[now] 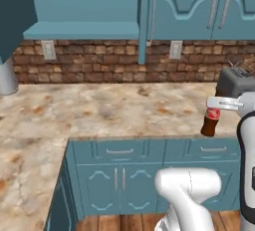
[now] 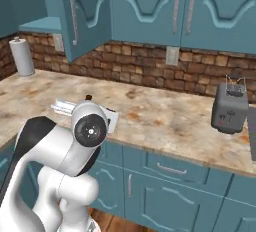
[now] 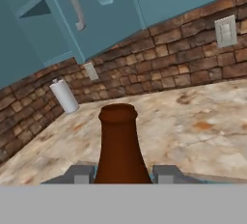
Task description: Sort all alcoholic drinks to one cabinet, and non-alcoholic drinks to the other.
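My gripper [image 1: 222, 103] is shut on the neck of a dark brown cola-style bottle [image 1: 210, 121] with a red label, one of the non-alcoholic drinks. The bottle hangs slightly tilted at the counter's front edge, on the right of the left base view. In the hand view its brown neck [image 3: 118, 146] rises between the two grey fingers [image 3: 79, 174] of the gripper [image 3: 123, 175]. In the right base view the arm's elbow covers most of the hand, and just the bottle's dark top [image 2: 88, 97] peeks out above it.
An upper cabinet stands open at the left, with its shelf [image 1: 84, 28] bare and its door [image 2: 80, 13] swung out. A paper towel roll [image 2: 22, 56] stands at the counter's left end. A grey toaster [image 2: 229, 107] sits at the right. Closed cabinets [image 1: 199, 6] fill the upper right.
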